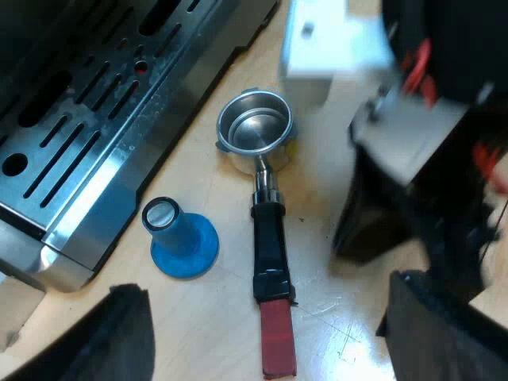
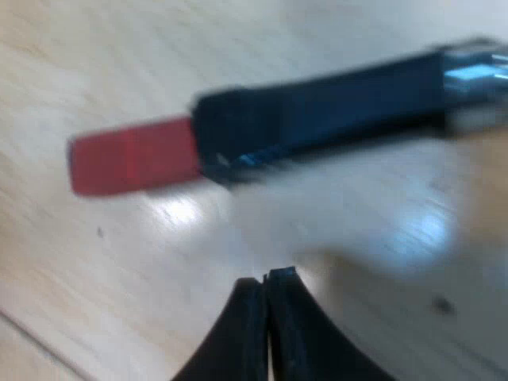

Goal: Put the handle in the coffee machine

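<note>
Closed tight together, the right gripper hovers just beside the holder's dark handle, which lies flat on the wooden table, its red end free. Above that handle hangs the left gripper, fingers spread wide. A blue tamper stands between the handle and the espresso machine's slotted drip tray.

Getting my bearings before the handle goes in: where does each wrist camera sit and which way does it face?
Left wrist view: on the left arm, looking down past the open left pincer at the holder, blue tamper and drip tray.
Right wrist view: on the right arm, low over the table, behind the shut right pincer.
Shared: the holder's red-ended handle.
</note>
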